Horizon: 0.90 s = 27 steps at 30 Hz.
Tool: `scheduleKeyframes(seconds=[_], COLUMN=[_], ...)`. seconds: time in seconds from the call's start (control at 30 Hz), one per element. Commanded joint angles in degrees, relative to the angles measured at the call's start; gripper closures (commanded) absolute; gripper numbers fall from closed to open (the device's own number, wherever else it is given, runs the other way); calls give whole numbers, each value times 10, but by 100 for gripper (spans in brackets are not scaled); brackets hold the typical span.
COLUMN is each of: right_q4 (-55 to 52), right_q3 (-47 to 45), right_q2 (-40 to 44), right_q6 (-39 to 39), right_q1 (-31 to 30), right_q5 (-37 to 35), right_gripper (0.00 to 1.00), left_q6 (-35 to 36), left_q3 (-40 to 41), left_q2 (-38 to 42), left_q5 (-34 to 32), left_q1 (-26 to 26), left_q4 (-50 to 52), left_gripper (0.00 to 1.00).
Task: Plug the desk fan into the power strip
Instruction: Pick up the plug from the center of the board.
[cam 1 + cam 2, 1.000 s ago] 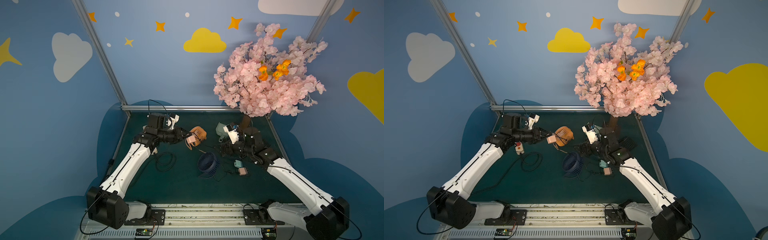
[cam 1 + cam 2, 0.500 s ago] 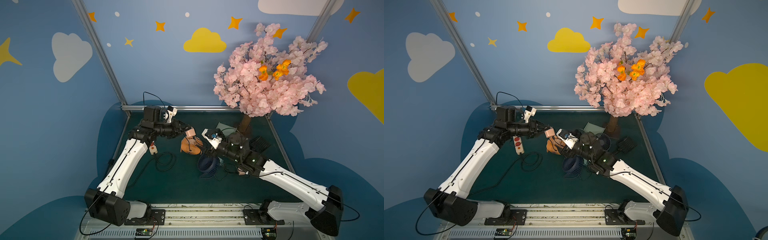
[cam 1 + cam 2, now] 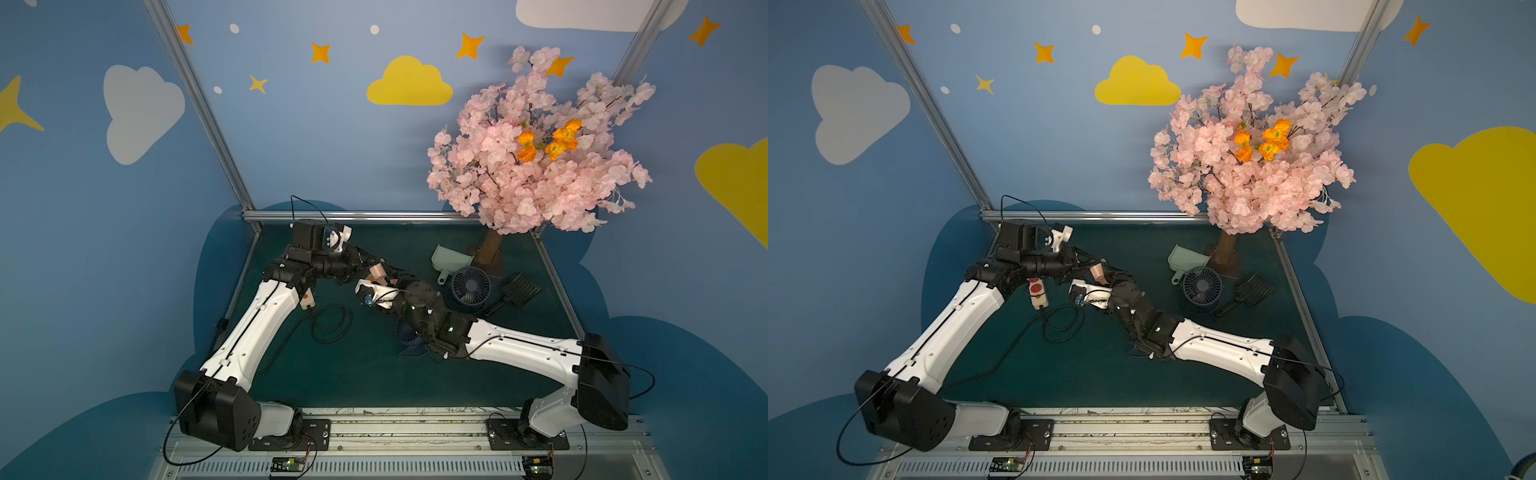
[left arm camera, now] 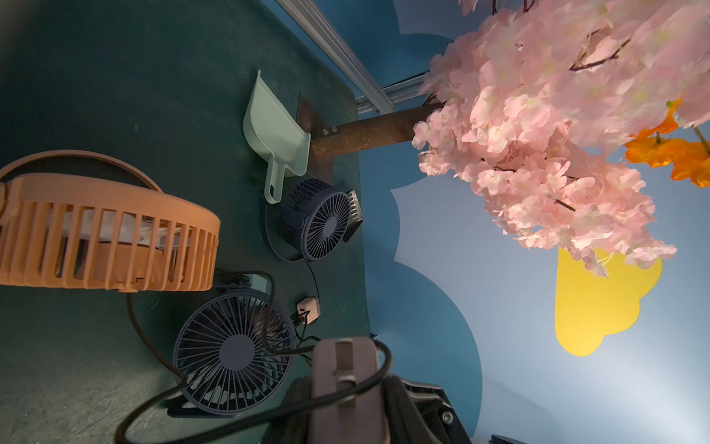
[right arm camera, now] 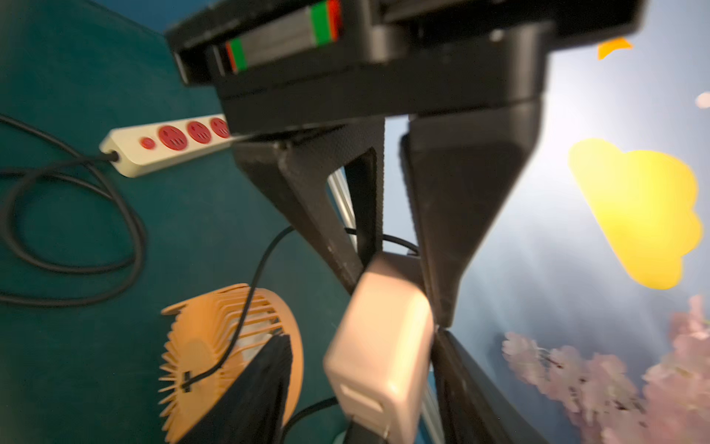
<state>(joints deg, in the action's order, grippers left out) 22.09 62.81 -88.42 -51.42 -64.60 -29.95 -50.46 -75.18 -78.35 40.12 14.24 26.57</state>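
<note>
My left gripper (image 3: 376, 270) is shut on a pinkish plug (image 4: 345, 384) and holds it above the mat; the plug's black cord loops round it. In the right wrist view that cord runs down to the orange desk fan (image 5: 230, 346) on the mat. My right gripper (image 5: 369, 369) reaches in from the right, with its jaws on either side of the same plug (image 5: 380, 338). One jaw lies against the plug and a gap shows at the other. The white power strip (image 5: 169, 142) with red sockets lies under the left arm (image 3: 1038, 293). Both top views hide the orange fan.
Two dark blue fans (image 4: 230, 353) (image 4: 322, 226) stand on the mat with a small pale adapter (image 4: 307, 307) between them. A mint dustpan (image 3: 449, 259), a black brush (image 3: 517, 291) and the blossom tree's trunk (image 3: 490, 245) fill the back right. A coiled black cord (image 3: 328, 324) lies beside the strip.
My right arm has swung left from the blue fans to the plug held by my left gripper, and its jaws have narrowed round it. The left gripper kept its hold and shifted slightly.
</note>
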Motion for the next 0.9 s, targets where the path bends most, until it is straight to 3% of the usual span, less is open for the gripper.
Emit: scheduleKeyframes(seconds=[0.0, 0.13, 0.23, 0.33, 0.47, 0.73, 0.87], right_q4=[75, 96, 95, 80, 2, -190, -259], right_q3=[14, 12, 12, 12, 2, -28, -3], right_q2=[-17, -25, -27, -25, 5, 156, 229], right_q6=[-62, -61, -57, -44, 12, 208, 284], right_q1=[-7, -7, -8, -6, 2, 61, 113], right_q5=[-61, -63, -56, -59, -51, 60, 103], right_gripper=[45, 54, 69, 86, 97, 100, 100], left_q6=[-10, -23, -27, -26, -16, 51, 71], left_q3=[-1, 2, 5, 13, 27, 45, 66], left_q2=[-6, -7, -8, -4, 0, 6, 17], left_q5=[5, 8, 13, 12, 2, -27, -29], left_q1=[0, 1, 2, 0, -5, -21, -37], left_q4=[-16, -22, -26, -34, -53, -68, -98], left_gripper=[81, 82, 80, 66, 41, 12, 6])
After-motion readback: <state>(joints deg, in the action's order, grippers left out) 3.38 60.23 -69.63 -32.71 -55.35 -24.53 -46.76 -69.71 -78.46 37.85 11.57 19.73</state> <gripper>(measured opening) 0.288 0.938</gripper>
